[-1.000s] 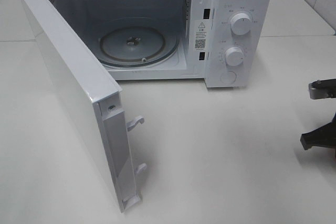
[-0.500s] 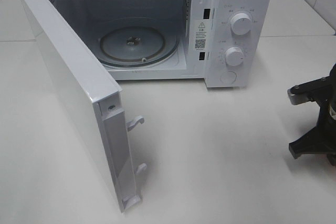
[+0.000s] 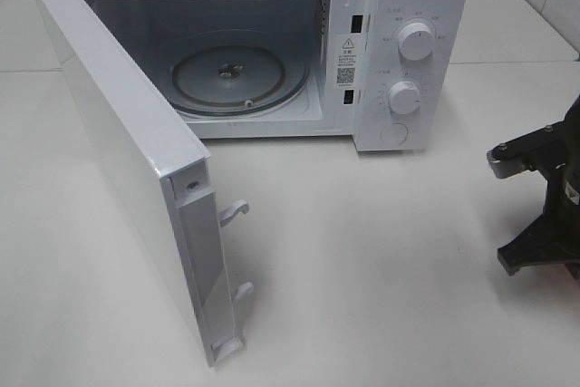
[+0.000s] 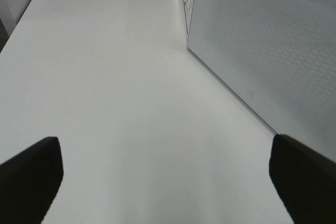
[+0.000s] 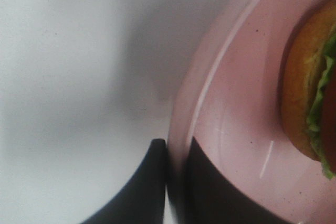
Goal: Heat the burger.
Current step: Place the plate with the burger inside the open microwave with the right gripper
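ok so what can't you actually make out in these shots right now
Golden-bun layered burger: right wrist view, mostly cut off by the picture edge; absent from the exterior high view.
Flat pink round plate: same view, partly shown, blurred by closeness.
White microwave dial markings: exterior high view, too small.

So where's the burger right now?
Only the right wrist view shows it: the burger sits on the pink plate, whose rim the right gripper pinches; the high view misses it.
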